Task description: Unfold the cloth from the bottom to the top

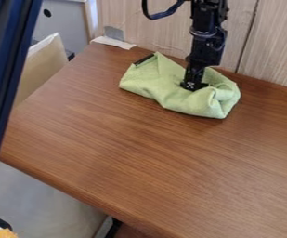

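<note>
Worktop in front, wood grain; the green cloth lies crumpled towards its far side. Near edge of cloth: rounded, folded under in places by the look of it, so probably the bit to free first. Right end bunched into a loose roll, likely several layers; best take only the top one, shallow pinch, or the whole wad drags along. Gripper points down into the middle-right of the cloth, touching it; can't tell if it is open, closed or holding fabric. If it has a grip, lift a little, carry low and slow towards the far edge, lower before release. Far left corner has a dark strip beside it, unclear what; keep fabric from snagging there. Wall close behind, so short travel, no overshoot
</note>
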Tool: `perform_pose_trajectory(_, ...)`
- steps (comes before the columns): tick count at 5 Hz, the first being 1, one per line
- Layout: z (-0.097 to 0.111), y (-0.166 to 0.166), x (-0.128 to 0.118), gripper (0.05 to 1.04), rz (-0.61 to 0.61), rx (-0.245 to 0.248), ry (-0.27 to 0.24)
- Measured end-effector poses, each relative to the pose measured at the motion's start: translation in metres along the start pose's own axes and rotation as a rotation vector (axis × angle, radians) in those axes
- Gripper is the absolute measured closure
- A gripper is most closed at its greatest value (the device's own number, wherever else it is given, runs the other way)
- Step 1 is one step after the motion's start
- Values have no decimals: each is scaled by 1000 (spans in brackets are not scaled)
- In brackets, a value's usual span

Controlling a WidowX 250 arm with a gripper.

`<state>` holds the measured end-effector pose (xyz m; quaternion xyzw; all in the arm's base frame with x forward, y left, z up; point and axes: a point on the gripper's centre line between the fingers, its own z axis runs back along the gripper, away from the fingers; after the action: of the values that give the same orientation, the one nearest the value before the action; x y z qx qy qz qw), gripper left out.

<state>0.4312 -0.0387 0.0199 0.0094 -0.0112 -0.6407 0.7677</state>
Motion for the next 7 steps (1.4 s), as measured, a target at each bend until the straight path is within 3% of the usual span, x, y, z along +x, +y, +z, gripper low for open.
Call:
perform_pose_trajectory(1,26,-6,1,1020,6,48,-40)
perform_pose_trajectory(3,54,-38,-18,1021,16,85,-54)
perform_pose_trajectory(5,54,-84,-53,1021,17,72,-81)
perform_pose_trajectory(7,24,-129,-78,1021,6,8,-57)
